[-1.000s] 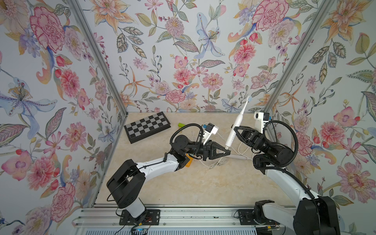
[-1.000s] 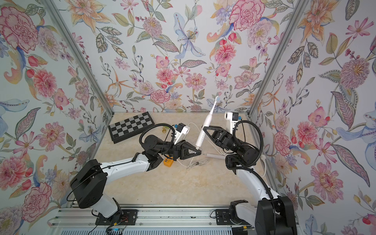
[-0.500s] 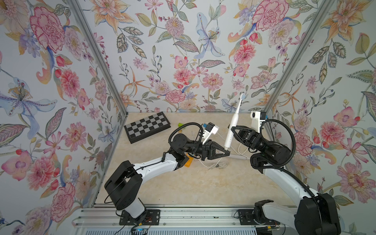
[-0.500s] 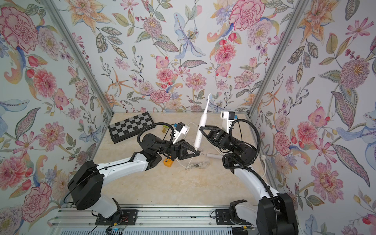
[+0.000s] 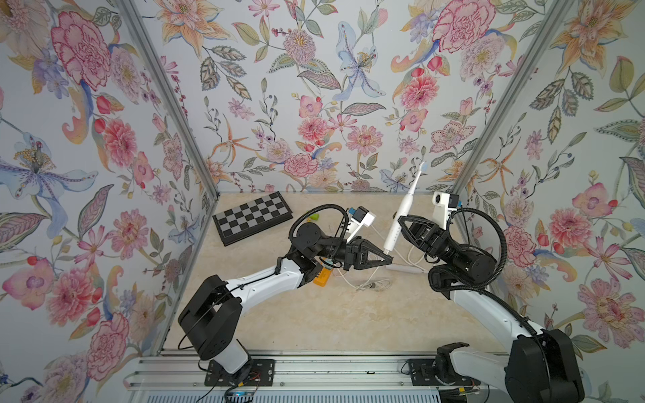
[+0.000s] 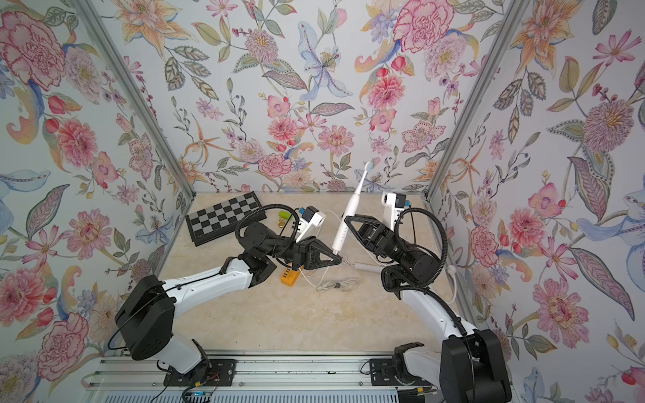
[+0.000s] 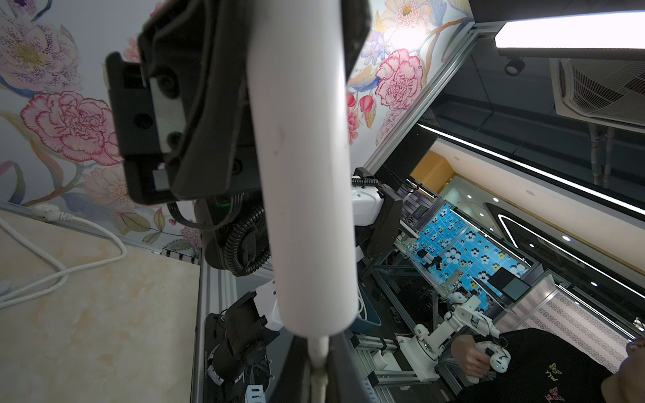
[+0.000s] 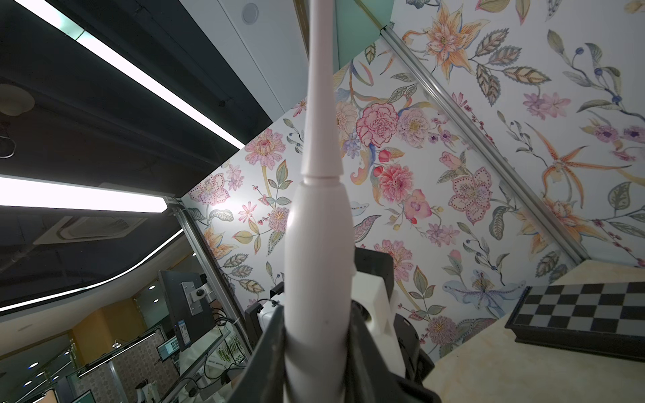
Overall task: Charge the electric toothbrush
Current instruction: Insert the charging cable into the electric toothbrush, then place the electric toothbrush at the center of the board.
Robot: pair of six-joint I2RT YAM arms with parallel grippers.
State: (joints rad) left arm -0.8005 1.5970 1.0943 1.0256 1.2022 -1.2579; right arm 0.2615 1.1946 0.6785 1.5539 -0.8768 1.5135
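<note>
Nearest, beneath the toothbrush [image 5: 405, 201]: a cable coil [image 5: 371, 284] and an orange charger block [image 5: 321, 278] are lying on the counter [image 5: 314, 324]. At its base, the left pincer [image 5: 388, 259] is pinching fully closed on the charging plug [image 7: 318, 352]; insertion probably underway. The right pincer [image 5: 400, 219] is clamping the handle, keeping the toothbrush airborne and tilted so the port is facing the plug. Beyond it, well apart, a chessboard [image 5: 253, 218] is sitting unused.
</note>
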